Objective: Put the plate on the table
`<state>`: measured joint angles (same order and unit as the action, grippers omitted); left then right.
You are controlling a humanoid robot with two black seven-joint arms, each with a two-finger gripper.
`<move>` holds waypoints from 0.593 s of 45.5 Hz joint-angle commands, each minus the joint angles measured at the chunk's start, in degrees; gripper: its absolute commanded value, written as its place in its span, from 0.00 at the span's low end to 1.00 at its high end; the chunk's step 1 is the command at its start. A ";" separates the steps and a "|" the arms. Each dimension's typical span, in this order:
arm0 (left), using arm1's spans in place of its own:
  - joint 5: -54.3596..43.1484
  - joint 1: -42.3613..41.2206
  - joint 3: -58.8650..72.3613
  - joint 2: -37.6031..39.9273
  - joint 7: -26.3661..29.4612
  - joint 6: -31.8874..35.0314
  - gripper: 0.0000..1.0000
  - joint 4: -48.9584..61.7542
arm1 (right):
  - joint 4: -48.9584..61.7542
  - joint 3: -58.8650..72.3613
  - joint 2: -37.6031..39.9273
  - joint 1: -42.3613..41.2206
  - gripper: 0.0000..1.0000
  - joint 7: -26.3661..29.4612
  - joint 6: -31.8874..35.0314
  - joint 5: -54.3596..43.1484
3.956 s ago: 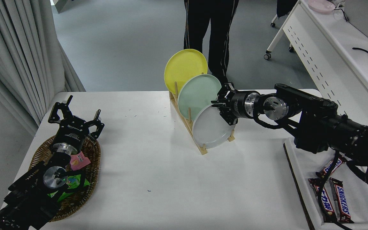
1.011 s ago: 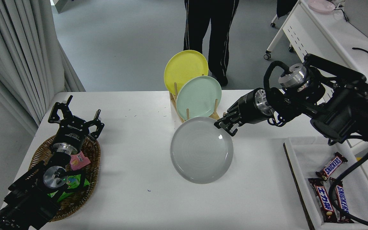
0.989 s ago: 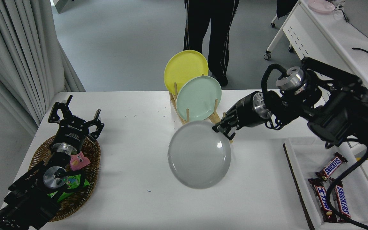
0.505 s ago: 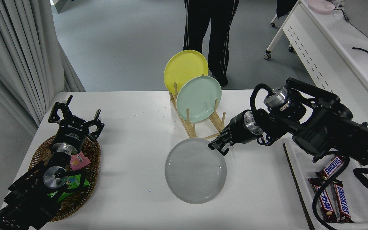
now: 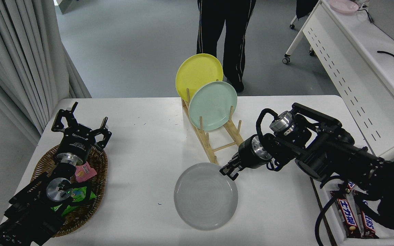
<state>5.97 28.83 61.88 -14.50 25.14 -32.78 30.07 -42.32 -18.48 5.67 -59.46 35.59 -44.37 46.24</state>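
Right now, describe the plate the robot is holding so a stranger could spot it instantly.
On the white table, look near the front, just ahead of the wooden rack. The plate faces up there, its far right rim pinched by the right gripper. It is plain light grey and out of the rack, unlike the yellow plate and mint green plate standing upright in it.

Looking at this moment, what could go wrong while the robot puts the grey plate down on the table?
1. The right gripper holds the round light grey plate only by its far rim, so it may slip or drop hard onto the white table.
2. The gripper is close to the wooden rack; pulling back could knock it and shake the mint green plate and yellow plate.
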 commanded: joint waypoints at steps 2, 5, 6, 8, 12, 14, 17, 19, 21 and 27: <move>0.00 0.00 0.00 -0.01 -0.01 0.00 1.00 -0.01 | 2.16 -0.25 -2.59 1.54 0.00 0.00 0.08 -0.45; 0.00 0.00 0.00 -0.01 0.08 0.00 1.00 -0.01 | 2.16 -0.16 -2.68 1.54 0.00 0.00 -0.01 -0.36; 0.00 0.00 0.00 -0.01 -0.01 0.00 1.00 -0.01 | 2.16 -0.07 -2.77 1.63 0.00 0.00 -0.01 -0.45; 0.00 0.00 0.00 -0.01 -0.01 0.00 1.00 -0.01 | 2.16 -0.07 -2.94 1.63 0.00 0.00 -0.10 -0.45; 0.00 0.00 0.00 -0.01 -0.01 0.00 1.00 -0.01 | 2.16 -0.07 -3.03 1.81 0.00 0.00 -0.19 -0.45; 0.00 0.00 0.00 -0.01 0.08 0.00 1.00 -0.01 | 2.24 -0.16 -3.12 1.98 0.00 0.00 -0.19 -0.62; 0.00 0.00 0.00 -0.01 -0.01 0.00 1.00 0.07 | 2.33 -0.16 -3.47 2.33 0.00 -0.08 -0.10 -0.63; 0.00 0.00 0.00 -0.01 -0.01 0.00 1.00 -0.01 | 2.33 -0.24 -3.56 2.69 0.00 0.00 -0.18 -0.63; 0.00 0.00 0.00 -0.01 -0.01 0.00 1.00 0.07 | 2.33 -0.25 -3.56 2.69 0.00 0.00 -0.19 -0.71; 0.00 0.00 0.00 -0.01 -0.01 0.00 1.00 -0.01 | 2.51 -0.25 -3.56 2.69 0.00 0.00 -0.27 -0.71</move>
<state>5.98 28.83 61.88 -14.49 25.14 -32.78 30.06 -40.17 -18.66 2.51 -57.25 35.59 -44.53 45.65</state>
